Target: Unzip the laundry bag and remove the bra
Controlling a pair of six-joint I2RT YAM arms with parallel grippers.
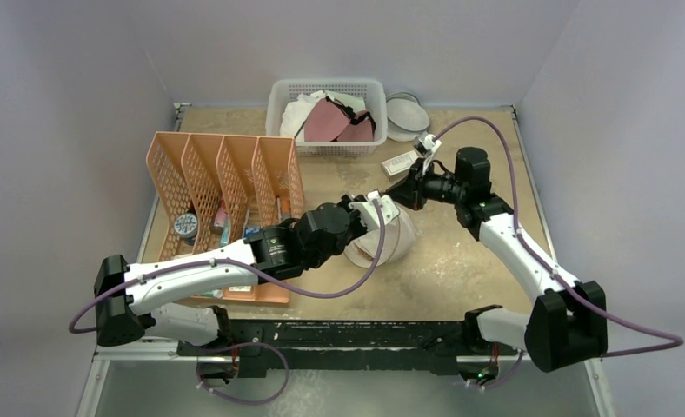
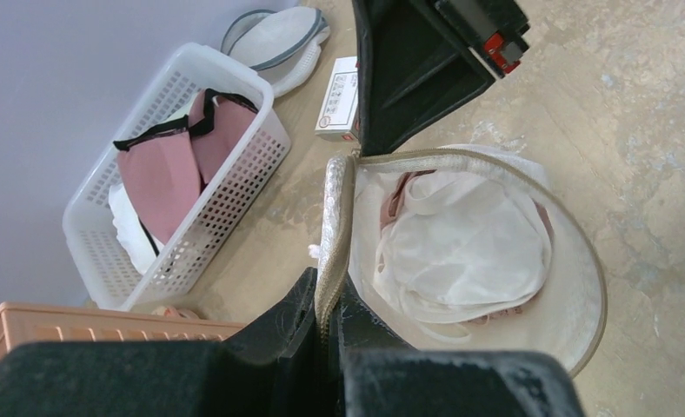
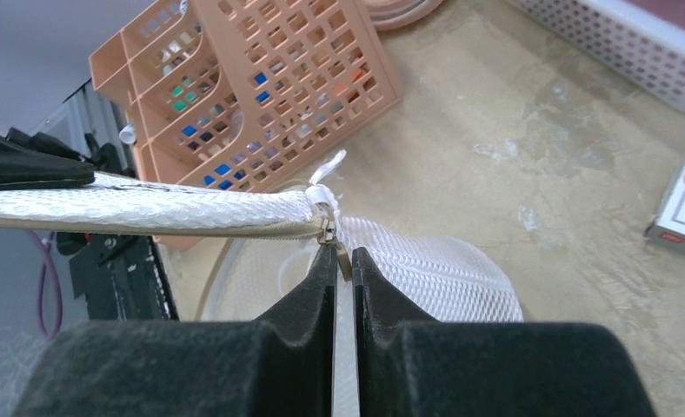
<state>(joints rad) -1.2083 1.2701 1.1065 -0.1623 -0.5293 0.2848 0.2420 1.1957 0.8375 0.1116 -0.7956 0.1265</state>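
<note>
The laundry bag [image 1: 384,241] lies mid-table with its zip run round and its lid [image 3: 148,208] raised on edge. My left gripper [image 2: 326,291] is shut on the lid's zipped rim [image 2: 333,217], holding it up. Inside the open bowl [image 2: 578,300] lies the bra [image 2: 461,243], pale soft fabric with pink edges showing. My right gripper [image 3: 342,258] is at the zip's end by the lid hinge. Its jaws stand a narrow slit apart, with the metal zip pull [image 3: 345,262] hanging between the tips. In the top view both grippers, left [image 1: 369,201] and right [image 1: 409,187], meet over the bag.
A white basket [image 1: 326,117] with rose-mauve cups stands at the back, with white grey-rimmed mesh laundry bags to its right. A small box [image 1: 400,162] lies behind the bag. An orange file rack [image 1: 222,187] stands to the left.
</note>
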